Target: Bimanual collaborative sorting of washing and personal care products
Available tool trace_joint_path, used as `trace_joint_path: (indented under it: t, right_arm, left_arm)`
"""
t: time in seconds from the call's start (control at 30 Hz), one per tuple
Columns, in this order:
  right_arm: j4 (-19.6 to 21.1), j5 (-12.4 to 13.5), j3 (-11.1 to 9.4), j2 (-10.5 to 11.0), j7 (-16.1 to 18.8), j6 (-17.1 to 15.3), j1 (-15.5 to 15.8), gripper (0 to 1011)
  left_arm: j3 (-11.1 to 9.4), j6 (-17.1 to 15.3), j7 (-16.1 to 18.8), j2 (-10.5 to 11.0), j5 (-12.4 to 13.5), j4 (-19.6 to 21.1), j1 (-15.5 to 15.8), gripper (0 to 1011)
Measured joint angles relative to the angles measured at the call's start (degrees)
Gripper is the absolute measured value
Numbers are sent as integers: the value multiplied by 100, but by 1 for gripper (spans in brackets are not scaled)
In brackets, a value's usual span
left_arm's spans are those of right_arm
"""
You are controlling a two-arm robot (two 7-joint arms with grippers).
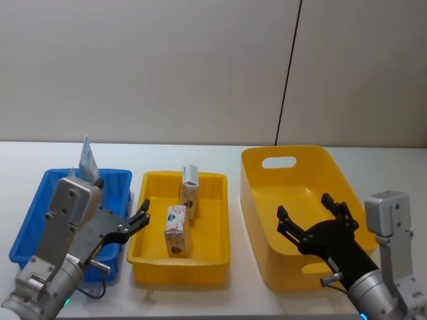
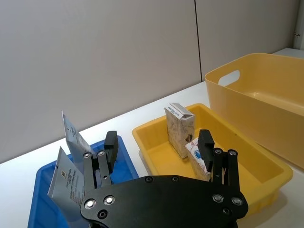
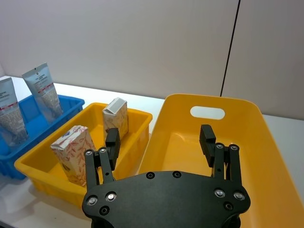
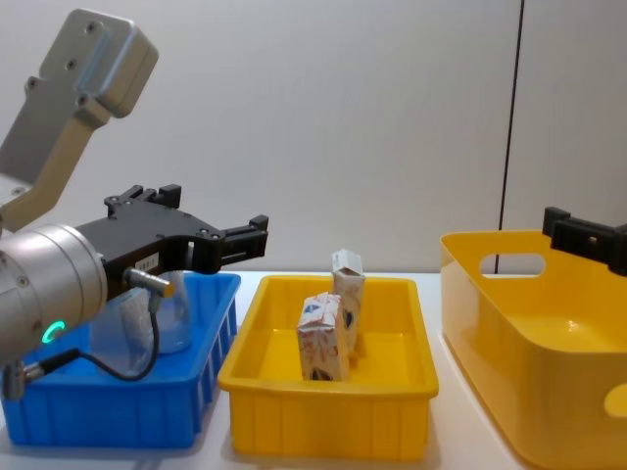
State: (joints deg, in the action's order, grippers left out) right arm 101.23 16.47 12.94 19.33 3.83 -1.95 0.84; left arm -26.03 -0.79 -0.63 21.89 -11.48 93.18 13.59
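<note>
1. A near carton [image 1: 176,230] and a far carton [image 1: 189,190] stand upright in the shallow yellow bin [image 1: 180,277]. Tubes [image 1: 87,160] lean in the blue bin [image 1: 33,227] to its left, apparently sorted by kind.
2. The left gripper [image 2: 158,142] hovers by the shallow bin's left rim, jaws wide and empty, with the cartons just beyond.
3. The right gripper [image 3: 159,137] hangs to the shallow bin's right over the deep yellow tub [image 1: 257,220], jaws wide and empty, well apart from the cartons.

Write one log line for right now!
left tool: open, above blue bin edge | right tool: open, over big yellow bin | cartons: two upright in small yellow bin | tubes: two in blue bin
</note>
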Motion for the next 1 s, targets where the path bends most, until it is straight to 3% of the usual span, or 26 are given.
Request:
trace_joint_path:
  t: [1.0]
  right_arm:
    - [0,0,0,0,0,0,0,1004]
  left_arm:
    - [0,0,0,0,0,0,0,1001]
